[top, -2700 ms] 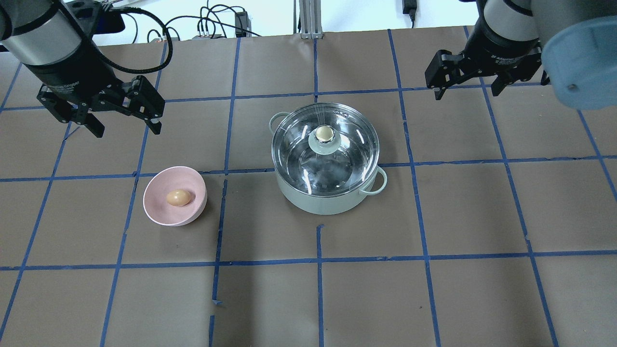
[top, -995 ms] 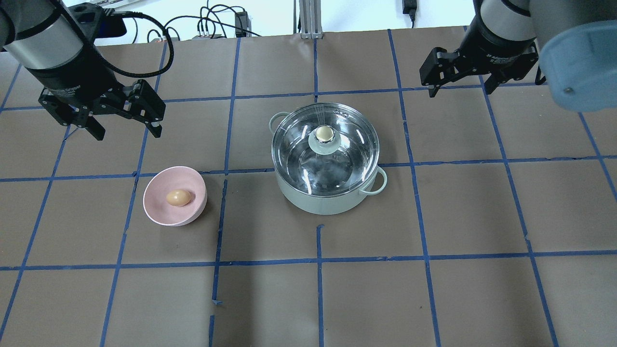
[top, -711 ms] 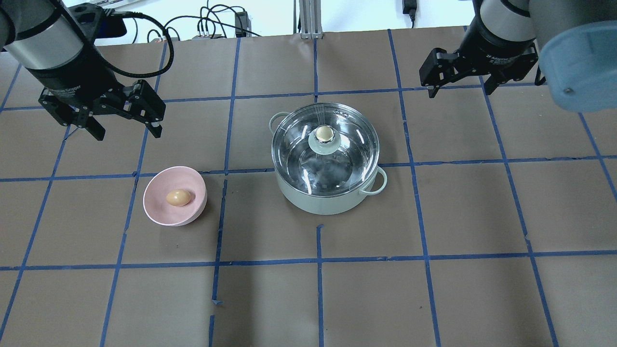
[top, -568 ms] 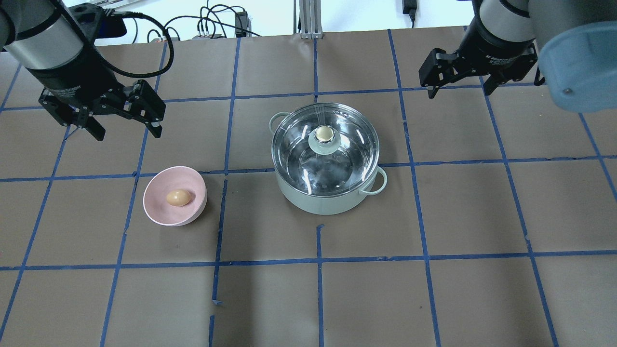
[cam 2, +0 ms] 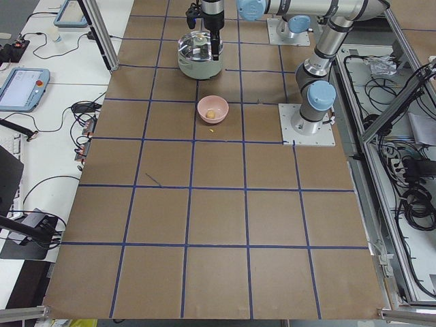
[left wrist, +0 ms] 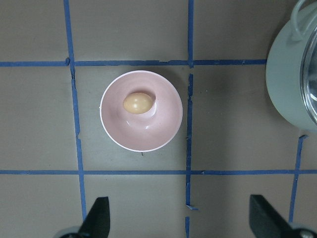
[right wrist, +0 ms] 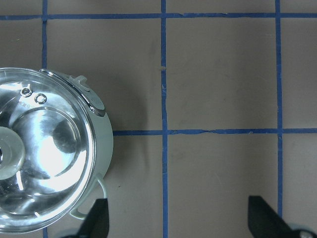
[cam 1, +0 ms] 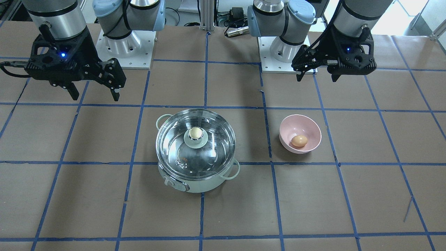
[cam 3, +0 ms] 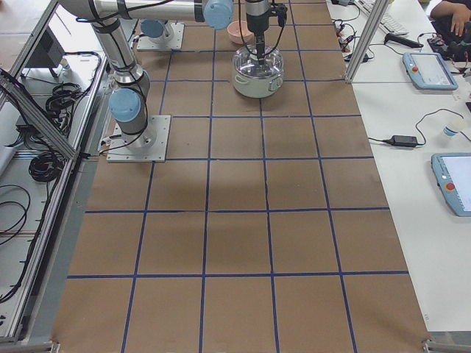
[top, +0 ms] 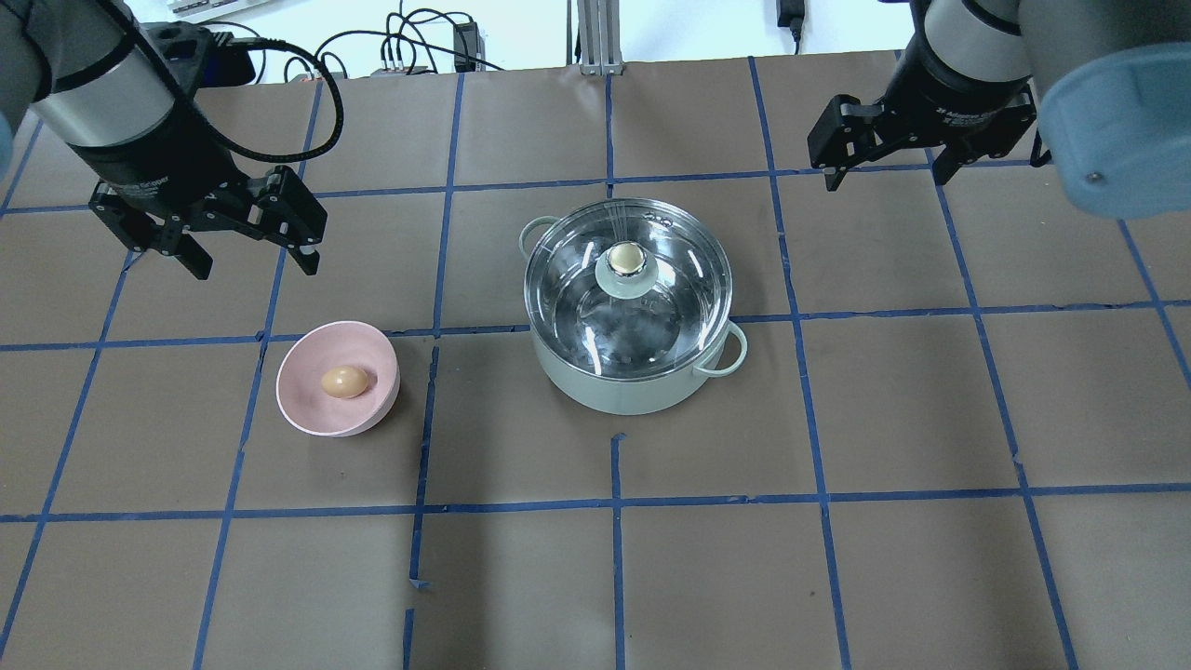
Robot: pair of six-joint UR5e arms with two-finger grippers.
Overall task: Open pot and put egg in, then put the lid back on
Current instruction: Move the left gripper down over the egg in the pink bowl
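Both spread and empty, the left end effector [top: 253, 265] has edged toward the bowl [top: 298, 409] holding the egg [top: 344, 381], the right end effector [top: 884, 174] hangs back; lid [top: 651, 307] still on pot [top: 614, 395], nothing started.

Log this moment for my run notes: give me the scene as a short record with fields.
pot: round mint-green electric pot, closed
lid: clear glass dome lid with cream-gold knob, seated on the pot
egg: small tan-brown egg, lying in the round pink bowl
left arm: left tool open, empty, raised, apart from the bowl
right arm: right tool open, empty, raised, apart from the pot
progress: lid not yet lifted
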